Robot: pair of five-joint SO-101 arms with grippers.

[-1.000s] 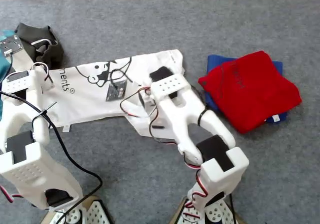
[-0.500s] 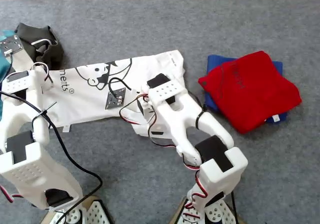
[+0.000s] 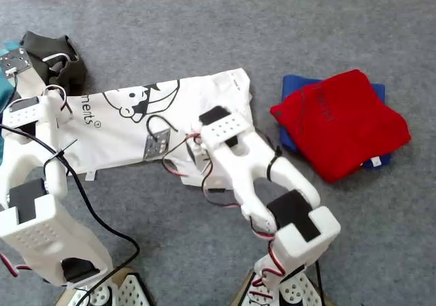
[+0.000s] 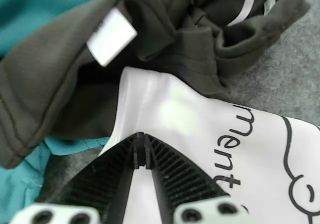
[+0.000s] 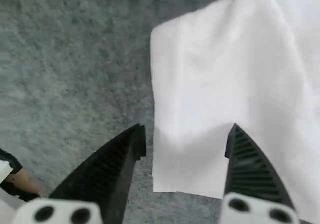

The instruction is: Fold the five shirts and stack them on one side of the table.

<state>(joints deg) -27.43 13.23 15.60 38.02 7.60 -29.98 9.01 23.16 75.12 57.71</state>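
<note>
Grey felt table [image 3: 204, 40] ran past the frame on all sides but the far one. White shirt [image 3: 129, 125] lay spread across the middle-left, print side up; its lower right part was covered by the right arm [image 3: 252, 163] and its left end by the left arm [image 3: 34, 176], so the full outline couldn't be made out. Red shirt [image 3: 340, 122] sat folded at the right side of the table, on top of a folded blue shirt [image 3: 293, 86] of which only a strip and a corner showed. Dark olive shirt [image 3: 51, 54] was bunched at the far left, just beside the white shirt's left end and touching it in the left wrist view. Teal shirt [image 3: 5, 91] was cut off by the left edge and partly under the dark one. Right gripper [image 5: 186, 131] was spread wide, low over the white shirt's corner, one finger over the felt and the other over cloth; from the high view it was hidden under the arm's own wrist. Left gripper [image 4: 141, 151] was pressed together on the white shirt's folded edge near the lettering; how much cloth sat between the pads was hard to tell. White label [image 4: 111, 37] on the dark shirt was too blurred to read.
</note>
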